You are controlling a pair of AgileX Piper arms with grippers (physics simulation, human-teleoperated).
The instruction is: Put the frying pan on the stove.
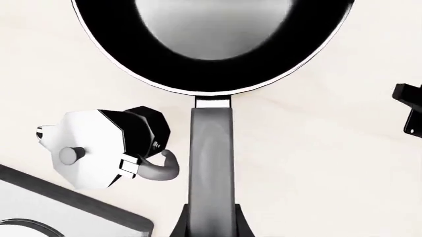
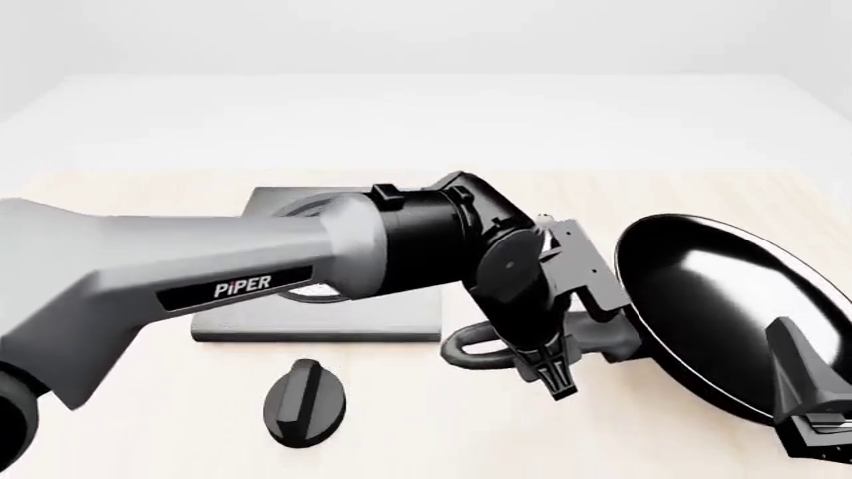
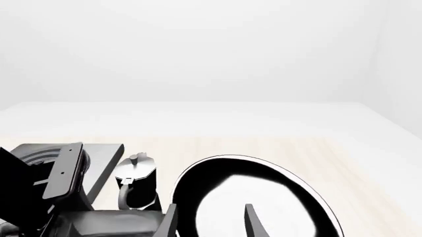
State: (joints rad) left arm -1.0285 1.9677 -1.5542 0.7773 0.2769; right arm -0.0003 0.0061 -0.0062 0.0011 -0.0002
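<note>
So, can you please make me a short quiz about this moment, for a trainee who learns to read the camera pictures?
1. True or false: the frying pan already rests on the stove.
2. In the left wrist view, what stands beside the pan's handle? A) the moka pot B) a cup C) a spoon
3. Fill in: the left claw has a finger on each side of the pan's ____.

Key: 1 false, the pan is to the right of the stove, apart from it. 2 A. 3 handle.
</note>
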